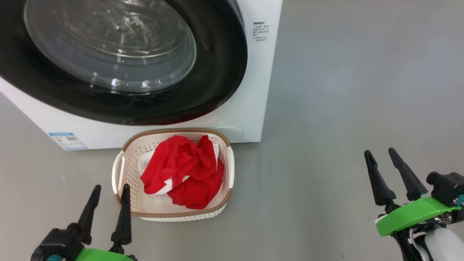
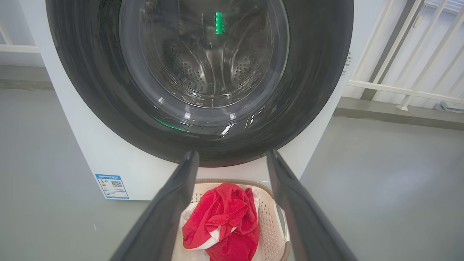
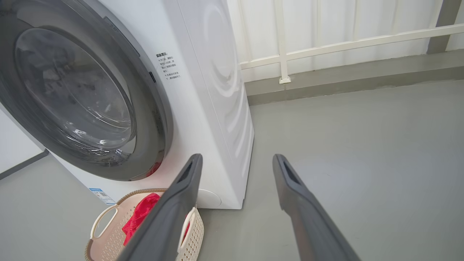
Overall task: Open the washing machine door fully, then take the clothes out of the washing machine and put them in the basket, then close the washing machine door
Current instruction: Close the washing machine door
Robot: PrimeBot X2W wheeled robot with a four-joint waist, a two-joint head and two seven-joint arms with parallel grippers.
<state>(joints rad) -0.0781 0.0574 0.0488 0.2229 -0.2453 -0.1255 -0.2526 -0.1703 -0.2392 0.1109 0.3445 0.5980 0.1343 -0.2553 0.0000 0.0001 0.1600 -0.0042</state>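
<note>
The clothes (image 1: 183, 170) lie heaped in the basket (image 1: 135, 170), just ahead of your left gripper (image 1: 111, 187), its fingers wide and empty; your right gripper (image 1: 380, 151), equally spread, hovers well apart; beyond, the washing machine door (image 1: 217, 72) sits shut.

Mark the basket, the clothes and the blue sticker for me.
basket (image 1: 132, 181): head view, bare left inner wall.
clothes (image 1: 181, 159): head view, red fabric's middle.
blue sticker (image 1: 68, 140): head view, its centre.

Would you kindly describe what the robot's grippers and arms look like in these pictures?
The left gripper and right gripper each have two long dark fingers tapering to points, on black bases over bright green plates. Beside the right one sits a black boxy module; its forearm is pale white.
</note>
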